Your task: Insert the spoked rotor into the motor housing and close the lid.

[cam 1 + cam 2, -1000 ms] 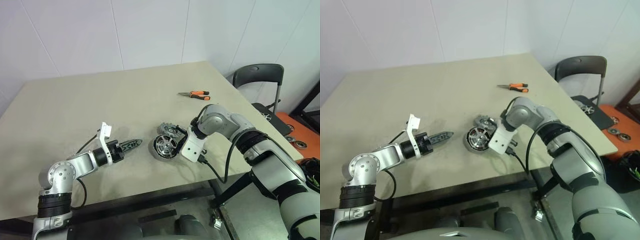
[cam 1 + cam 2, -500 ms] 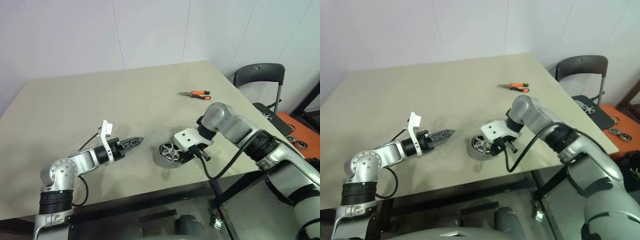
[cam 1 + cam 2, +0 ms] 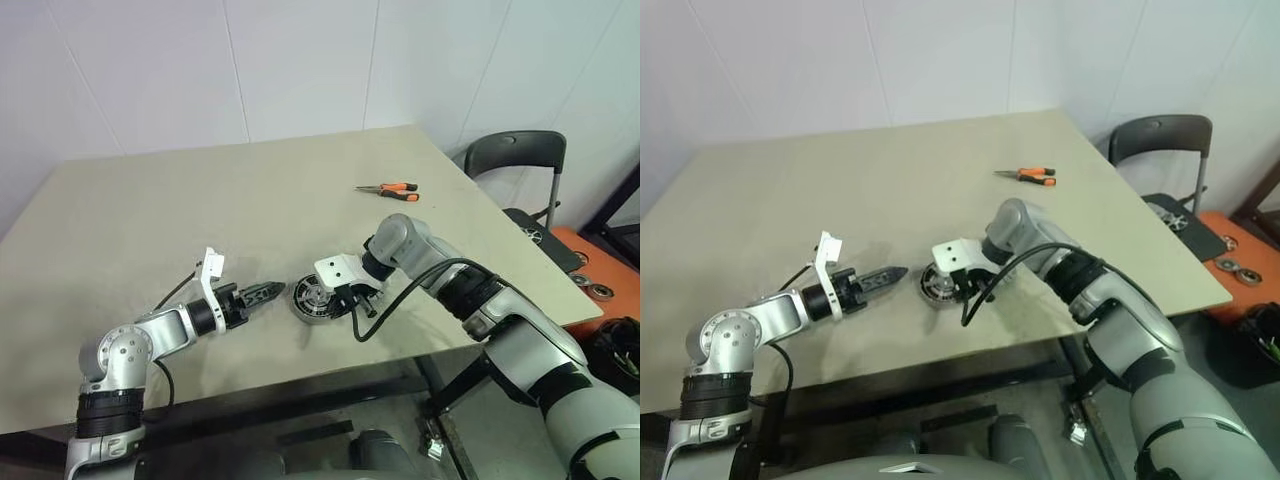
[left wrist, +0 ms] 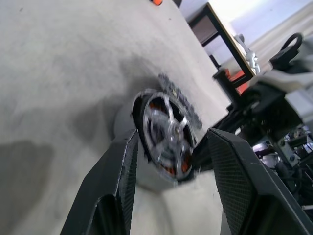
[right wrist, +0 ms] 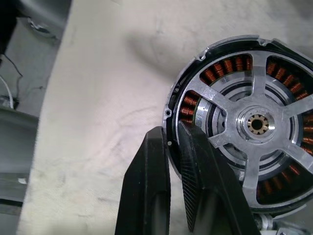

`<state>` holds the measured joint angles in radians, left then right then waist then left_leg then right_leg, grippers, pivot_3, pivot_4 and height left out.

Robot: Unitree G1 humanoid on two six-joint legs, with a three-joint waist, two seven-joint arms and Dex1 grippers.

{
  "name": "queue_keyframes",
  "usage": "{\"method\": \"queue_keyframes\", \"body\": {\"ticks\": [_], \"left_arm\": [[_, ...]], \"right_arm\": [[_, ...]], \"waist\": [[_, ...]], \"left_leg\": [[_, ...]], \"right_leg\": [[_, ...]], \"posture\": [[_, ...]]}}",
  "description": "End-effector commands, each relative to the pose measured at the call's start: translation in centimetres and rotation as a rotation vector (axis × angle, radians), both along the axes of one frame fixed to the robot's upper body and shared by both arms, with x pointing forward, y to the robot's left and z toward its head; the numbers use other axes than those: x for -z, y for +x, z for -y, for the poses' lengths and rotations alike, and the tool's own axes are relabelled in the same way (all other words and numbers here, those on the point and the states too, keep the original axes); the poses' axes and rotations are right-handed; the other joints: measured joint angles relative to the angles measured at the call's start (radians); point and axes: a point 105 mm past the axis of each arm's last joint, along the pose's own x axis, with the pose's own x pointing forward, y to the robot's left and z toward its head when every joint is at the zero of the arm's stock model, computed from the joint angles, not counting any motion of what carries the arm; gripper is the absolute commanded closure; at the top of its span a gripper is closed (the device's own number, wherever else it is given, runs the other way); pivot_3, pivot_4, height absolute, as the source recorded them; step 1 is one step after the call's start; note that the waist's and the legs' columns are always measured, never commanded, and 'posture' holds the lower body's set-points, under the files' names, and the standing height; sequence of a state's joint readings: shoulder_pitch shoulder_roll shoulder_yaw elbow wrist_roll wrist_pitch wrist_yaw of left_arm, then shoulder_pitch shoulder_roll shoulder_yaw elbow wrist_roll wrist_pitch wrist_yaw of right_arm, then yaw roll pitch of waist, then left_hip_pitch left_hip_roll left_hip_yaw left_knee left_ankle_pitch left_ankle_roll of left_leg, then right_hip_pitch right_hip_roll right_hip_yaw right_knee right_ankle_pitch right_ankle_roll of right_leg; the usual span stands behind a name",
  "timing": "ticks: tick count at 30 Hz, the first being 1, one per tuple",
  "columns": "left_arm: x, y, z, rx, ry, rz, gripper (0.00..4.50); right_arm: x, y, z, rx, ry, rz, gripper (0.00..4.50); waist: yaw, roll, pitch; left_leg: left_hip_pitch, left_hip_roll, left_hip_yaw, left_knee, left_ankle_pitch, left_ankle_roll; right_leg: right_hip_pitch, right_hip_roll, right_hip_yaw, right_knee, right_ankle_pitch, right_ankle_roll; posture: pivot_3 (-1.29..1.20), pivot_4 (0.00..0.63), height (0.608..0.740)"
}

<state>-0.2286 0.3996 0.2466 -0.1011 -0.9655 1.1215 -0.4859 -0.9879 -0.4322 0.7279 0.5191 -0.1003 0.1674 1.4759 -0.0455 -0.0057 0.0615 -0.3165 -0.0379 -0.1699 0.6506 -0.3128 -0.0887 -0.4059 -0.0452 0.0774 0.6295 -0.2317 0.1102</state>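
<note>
Right end effector (image 5: 168, 161): wrist bent steeply down, 2 fingers pinched on the motor housing (image 5: 234, 127) rim (copper windings visible), near the counter (image 3: 150, 220) front edge. Left end effector (image 3: 268, 292): about level, half open, empty, pointing at the housing, just beside it.

Walls: pale panelled wall (image 3: 300, 60) fills the upper part of the frame, thin seams between panels.
Table: beige tabletop (image 3: 150, 210) spans the middle, dark frame beneath its front edge.
Chair: dark chair (image 3: 515, 150) at the right, behind the table's corner.
Floor: grey floor (image 3: 480, 420) at lower right, with an orange surface (image 3: 600, 260) at the right edge.
</note>
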Motion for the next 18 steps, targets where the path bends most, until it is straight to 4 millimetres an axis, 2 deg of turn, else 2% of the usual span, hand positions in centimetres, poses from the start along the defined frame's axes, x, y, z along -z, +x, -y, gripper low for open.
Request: {"method": "queue_keyframes", "body": {"ticks": [1, 4, 12, 14, 18], "left_arm": [[-1.3, 0.1, 0.2, -0.001, -0.009, 0.058, 2.11], [-1.2, 0.0, 0.4, 0.002, -0.012, 0.055, 2.11], [-1.2, 0.7, 0.1, 0.004, -0.014, 0.048, 2.11], [-1.2, 0.9, 0.0, 0.006, -0.014, 0.047, 2.11], [-1.4, 1.3, -0.2, 0.015, -0.010, 0.049, 2.11]], "right_arm": [[-2.2, 0.6, -0.2, 0.000, 0.035, 0.032, 4.47], [-3.6, 0.2, -1.0, 0.040, 0.081, -0.057, 4.47], [-7.4, -1.8, -1.8, -0.002, 0.232, -0.123, 4.47], [-6.9, -1.7, -1.7, -0.008, 0.238, -0.063, 4.47], [-3.3, -1.4, -0.3, -0.018, 0.142, 0.036, 4.47]], "waist": [[0.001, 0.000, 0.000], [0.000, 0.000, 0.000], [0.001, 0.000, 0.000], [0.002, 0.000, 0.000], [0.003, 0.000, 0.000]], "left_leg": [[0.000, 0.000, 0.000, 0.001, 0.000, 0.000], [-0.001, 0.000, 0.000, 0.001, 0.000, 0.000], [-0.008, 0.000, -0.001, -0.004, 0.000, 0.000], [-0.008, 0.000, 0.000, -0.004, 0.000, 0.000], [-0.007, 0.000, 0.000, -0.004, 0.000, 0.000]], "right_leg": [[0.000, 0.000, 0.000, 0.000, 0.000, 0.000], [0.000, 0.000, 0.000, 0.000, 0.001, 0.001], [-0.009, -0.001, 0.000, -0.002, 0.004, -0.002], [-0.009, -0.001, 0.000, -0.002, 0.004, -0.002], [-0.008, -0.001, 0.000, -0.002, 0.003, -0.001]], "posture": [[0.00, 0.000, 0.740], [0.00, 0.000, 0.740], [0.00, 0.000, 0.740], [0.00, 0.000, 0.740], [0.00, 0.000, 0.740]]}}
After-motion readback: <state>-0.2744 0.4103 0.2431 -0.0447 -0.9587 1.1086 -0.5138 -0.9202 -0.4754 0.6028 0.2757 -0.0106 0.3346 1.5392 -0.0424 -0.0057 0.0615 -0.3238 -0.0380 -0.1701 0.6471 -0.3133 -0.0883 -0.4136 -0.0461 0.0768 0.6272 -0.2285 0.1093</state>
